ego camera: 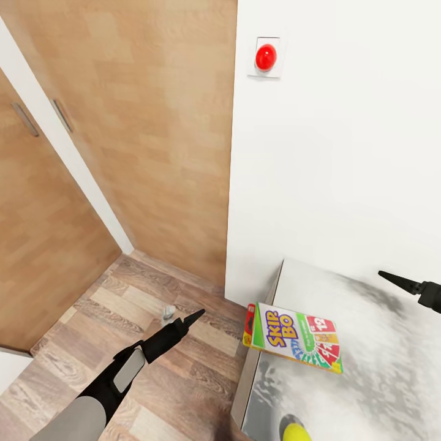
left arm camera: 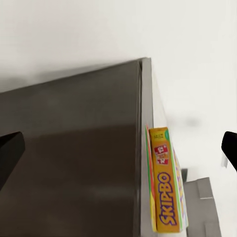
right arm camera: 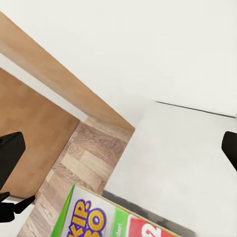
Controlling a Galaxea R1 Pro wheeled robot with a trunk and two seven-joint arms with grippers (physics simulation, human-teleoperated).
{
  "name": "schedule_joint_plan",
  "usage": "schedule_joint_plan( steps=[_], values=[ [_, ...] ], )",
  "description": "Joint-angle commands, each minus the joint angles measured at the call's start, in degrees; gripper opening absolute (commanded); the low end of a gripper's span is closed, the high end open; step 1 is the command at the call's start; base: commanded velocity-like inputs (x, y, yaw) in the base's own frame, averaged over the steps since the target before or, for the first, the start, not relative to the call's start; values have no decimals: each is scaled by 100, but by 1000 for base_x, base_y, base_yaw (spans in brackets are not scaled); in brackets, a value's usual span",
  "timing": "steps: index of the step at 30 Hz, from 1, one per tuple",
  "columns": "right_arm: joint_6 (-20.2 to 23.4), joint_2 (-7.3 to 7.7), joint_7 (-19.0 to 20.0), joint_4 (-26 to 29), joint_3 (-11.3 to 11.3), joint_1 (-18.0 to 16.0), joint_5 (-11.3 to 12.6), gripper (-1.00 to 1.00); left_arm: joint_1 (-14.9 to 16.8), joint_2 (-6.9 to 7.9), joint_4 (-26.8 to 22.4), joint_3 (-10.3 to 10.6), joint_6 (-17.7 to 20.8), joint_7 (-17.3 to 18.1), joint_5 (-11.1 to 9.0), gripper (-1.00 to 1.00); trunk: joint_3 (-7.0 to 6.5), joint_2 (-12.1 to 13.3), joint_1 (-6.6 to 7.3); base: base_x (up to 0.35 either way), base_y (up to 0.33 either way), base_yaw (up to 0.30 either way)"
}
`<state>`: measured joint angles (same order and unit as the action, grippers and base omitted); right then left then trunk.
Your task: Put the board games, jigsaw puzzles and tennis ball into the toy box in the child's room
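Observation:
A yellow-green-red "Skip-Bo" board game [ego camera: 297, 337] lies flat on the pale table [ego camera: 380, 392], at its left edge, one end hanging over the side. The left wrist view shows the board game [left arm camera: 165, 187] edge-on above the table's dark side panel [left arm camera: 74, 148]. The tennis ball [ego camera: 297, 433] sits on the table at the head view's bottom edge. My left gripper [ego camera: 193, 316] hovers over the floor left of the table, open, pointing toward the box. My right gripper [ego camera: 392, 278] is open above the tabletop, right of the game [right arm camera: 108, 219].
White wall with a red round button [ego camera: 266, 57] rises behind the table. Wooden closet doors [ego camera: 122, 122] stand to the left over wood-plank floor [ego camera: 184, 380]. A small grey object [ego camera: 168, 312] lies on the floor near my left gripper.

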<state>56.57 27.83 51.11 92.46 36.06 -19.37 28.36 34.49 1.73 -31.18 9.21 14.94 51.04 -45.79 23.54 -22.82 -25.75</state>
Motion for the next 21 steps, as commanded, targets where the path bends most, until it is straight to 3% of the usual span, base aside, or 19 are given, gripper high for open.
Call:
schedule_joint_plan(
  steps=[1,13,21],
  values=[
    [24,1,29,0,5,-6,-16,100,4,5,-2,27,53,2,-57,100,9,-10,-3,31,0,0],
    [28,0,30,0,-1,-4,-15,100,5,-2,-2,28,52,-10,-47,100,7,-10,-3,14,0,-8],
    [29,2,35,0,-8,-4,-15,100,5,-33,0,28,53,-75,-45,100,-12,-10,-3,3,0,-139]
  ],
)
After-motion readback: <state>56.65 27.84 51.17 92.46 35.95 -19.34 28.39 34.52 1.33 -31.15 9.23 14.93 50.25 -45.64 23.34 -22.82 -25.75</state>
